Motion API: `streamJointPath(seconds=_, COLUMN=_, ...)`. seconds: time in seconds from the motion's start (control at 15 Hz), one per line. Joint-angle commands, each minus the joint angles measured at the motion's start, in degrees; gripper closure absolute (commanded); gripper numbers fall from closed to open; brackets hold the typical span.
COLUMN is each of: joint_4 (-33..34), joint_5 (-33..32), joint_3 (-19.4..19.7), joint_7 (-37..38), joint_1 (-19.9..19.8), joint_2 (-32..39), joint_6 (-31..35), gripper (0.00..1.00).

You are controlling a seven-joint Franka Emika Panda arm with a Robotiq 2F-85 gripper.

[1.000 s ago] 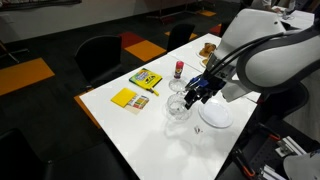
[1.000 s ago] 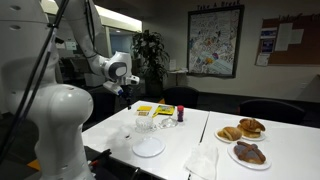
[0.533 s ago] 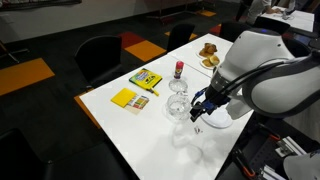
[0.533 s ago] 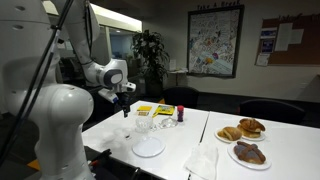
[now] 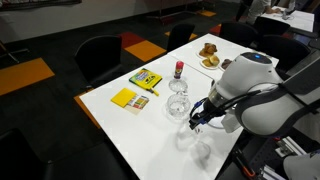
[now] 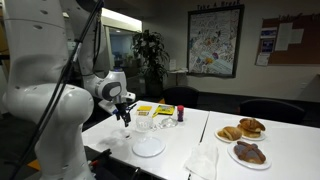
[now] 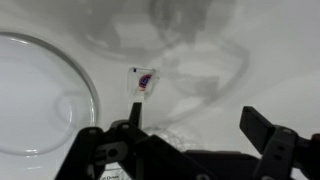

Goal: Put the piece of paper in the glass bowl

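The fingers stand spread wide apart and hold nothing, reaching in from the bottom edge of the wrist view with bare white surface between them. The piece of paper, a tiny white scrap with a dark red mark on it, lies on the surface just ahead of the tip of the finger nearer the white plate. Whether that tip touches it cannot be told. The scrap sits just outside the plate's rim, on the side toward the gap between the fingers. Beyond the scrap, farther from the fingers, faint shadows of the arm and gripper show on the surface. In both exterior views the fingers point downward and hang low over the surface, and in one of them the scrap shows as a small speck below the fingers. In an exterior view the glass bowl stands just beside the fingers, with a 2nd glass vessel right behind it and a red-capped bottle farther off. The yellow sheets and a colourful box lie well apart from the fingers, past the bowl. In an exterior view the white plate lies below and beside the fingers.
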State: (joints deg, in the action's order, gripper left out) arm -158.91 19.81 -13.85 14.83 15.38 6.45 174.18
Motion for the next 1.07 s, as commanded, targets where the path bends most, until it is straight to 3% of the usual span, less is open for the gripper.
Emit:
streamJointPath(seconds=0.0, joint_4=0.99, joint_5=-0.18, joint_3=-1.05, joint_7=0.03, joint_1=-1.66, joint_2=6.92, joint_6=5.31, gripper=0.00)
streamJointPath(seconds=0.33, joint_4=1.64, joint_5=-3.90, joint_3=2.29, joint_7=0.99, joint_1=-0.22, joint_2=12.59, joint_6=11.83, gripper=0.00)
streamJointPath(seconds=0.6, joint_4=3.74, joint_5=-5.11, joint_3=3.86, joint_7=1.03, joint_1=-0.50, joint_2=16.28, joint_6=11.96, gripper=0.00)
streamJointPath(seconds=0.67, joint_4=4.49, joint_5=-5.37, joint_3=3.64, joint_7=0.90, joint_1=-1.05, joint_2=17.23, joint_6=11.74, gripper=0.25)
streamJointPath(seconds=0.73, joint_4=4.37, joint_5=-5.89, joint_3=3.41, joint_7=0.33, joint_1=-2.21, joint_2=17.49, joint_6=11.82, gripper=0.26)
streamJointPath(seconds=1.0, joint_4=6.05, joint_5=-6.76, joint_3=3.68, joint_7=0.13, joint_1=-2.96, joint_2=19.95, joint_6=11.60, gripper=0.55)
